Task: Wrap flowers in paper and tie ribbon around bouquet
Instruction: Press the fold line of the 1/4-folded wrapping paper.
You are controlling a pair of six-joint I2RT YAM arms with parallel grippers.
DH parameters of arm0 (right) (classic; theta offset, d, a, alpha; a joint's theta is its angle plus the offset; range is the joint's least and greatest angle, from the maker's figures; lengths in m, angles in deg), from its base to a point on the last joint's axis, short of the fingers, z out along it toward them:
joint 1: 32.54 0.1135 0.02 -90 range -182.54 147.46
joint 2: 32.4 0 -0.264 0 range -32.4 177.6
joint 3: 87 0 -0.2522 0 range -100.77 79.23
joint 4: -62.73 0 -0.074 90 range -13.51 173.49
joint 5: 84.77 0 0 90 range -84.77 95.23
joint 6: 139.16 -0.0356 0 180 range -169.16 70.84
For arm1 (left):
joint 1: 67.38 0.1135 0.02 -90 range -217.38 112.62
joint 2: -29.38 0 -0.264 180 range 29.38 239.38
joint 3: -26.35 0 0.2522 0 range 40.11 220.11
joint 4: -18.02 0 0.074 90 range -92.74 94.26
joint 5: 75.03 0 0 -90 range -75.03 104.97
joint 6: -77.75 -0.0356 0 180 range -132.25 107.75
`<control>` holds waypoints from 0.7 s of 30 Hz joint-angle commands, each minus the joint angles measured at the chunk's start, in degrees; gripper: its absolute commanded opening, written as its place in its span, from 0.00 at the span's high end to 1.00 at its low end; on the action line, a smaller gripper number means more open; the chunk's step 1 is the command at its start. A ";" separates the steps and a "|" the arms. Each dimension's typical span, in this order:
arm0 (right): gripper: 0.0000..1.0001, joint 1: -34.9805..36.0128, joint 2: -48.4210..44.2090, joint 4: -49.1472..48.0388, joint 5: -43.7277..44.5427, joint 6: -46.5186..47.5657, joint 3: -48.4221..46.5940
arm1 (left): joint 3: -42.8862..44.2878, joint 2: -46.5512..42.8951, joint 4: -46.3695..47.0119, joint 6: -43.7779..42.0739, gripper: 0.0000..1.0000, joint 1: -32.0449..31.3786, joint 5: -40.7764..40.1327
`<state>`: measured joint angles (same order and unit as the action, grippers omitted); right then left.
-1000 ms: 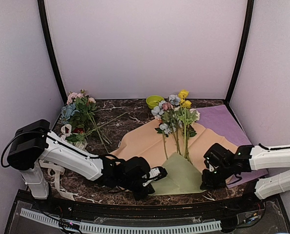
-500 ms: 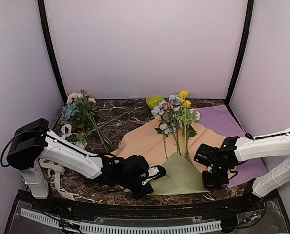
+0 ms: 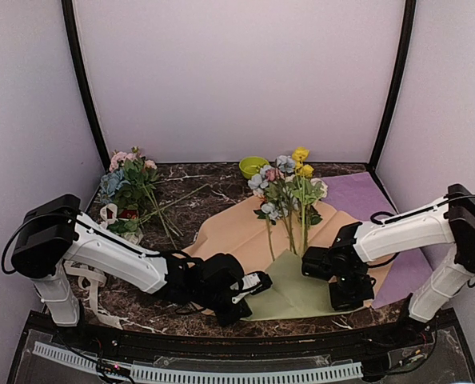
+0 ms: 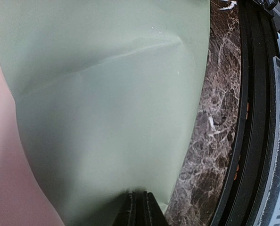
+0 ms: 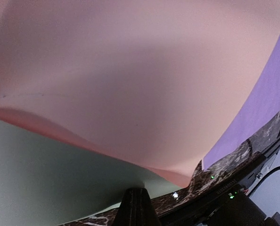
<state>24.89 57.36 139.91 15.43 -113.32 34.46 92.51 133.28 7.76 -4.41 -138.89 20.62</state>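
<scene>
1. Left gripper (image 4: 137,201), by the tabletop's (image 3: 141,302) near edge: fingers pressed together, pinching the near-left rim of the creased sage-green paper sheet (image 4: 107,94). It's a shallow bite, so a hard tug could make the sheet slip out or tear.
2. Right gripper (image 5: 136,197), near-right: fingers pressed together where the green sheet meets the peach-tan paper sheet (image 5: 130,70). It looks like a pinch on paper, but I can't tell if it has both layers. If it has only one, the sheets could split apart when folded.
3. Cream-white ribbon (image 3: 96,308) lies near the left edge, by the left arm's base and well apart from the paper. An arm sweep could snag it.
4. Flat purple sheet (image 3: 373,200), right side, touches the peach sheet and may get dragged along.
5. Long green-stemmed flowers w/ blue, yellow, pink & white blooms (image 3: 288,188) lie loose on the paper mid-tabletop, heads toward the far edge. Nothing pins them, so pulling the paper could roll or fan the stems.
6. Small green bowl (image 3: 252,166), far edge, sits just beside the blooms. Shifting flowers could knock it.
</scene>
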 commanded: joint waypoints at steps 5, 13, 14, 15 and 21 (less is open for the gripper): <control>1.00 0.58 -1.74 5.93 5.85 -3.65 -0.56 | -2.58 0.58 -8.91 -0.65 0.93 0.81 -0.97; 1.00 1.97 -3.08 2.88 -0.63 -1.78 0.89 | -2.22 0.60 -9.13 -0.68 0.93 0.84 -1.19; 1.00 2.39 -3.39 2.60 -1.53 -1.87 1.24 | -2.15 0.60 -9.26 -0.66 0.93 0.84 -1.19; 1.00 2.76 -3.59 2.46 -2.31 -2.10 1.46 | -2.12 0.65 -9.30 -0.64 0.93 0.84 -1.30; 1.00 3.17 0.93 3.52 -1.92 -0.62 0.28 | -1.85 0.65 -9.63 -0.76 0.93 0.93 -1.21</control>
<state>27.49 55.39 142.27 13.48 -115.01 35.60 92.51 133.28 7.63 -4.41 -138.80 20.77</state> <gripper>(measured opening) 0.003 0.067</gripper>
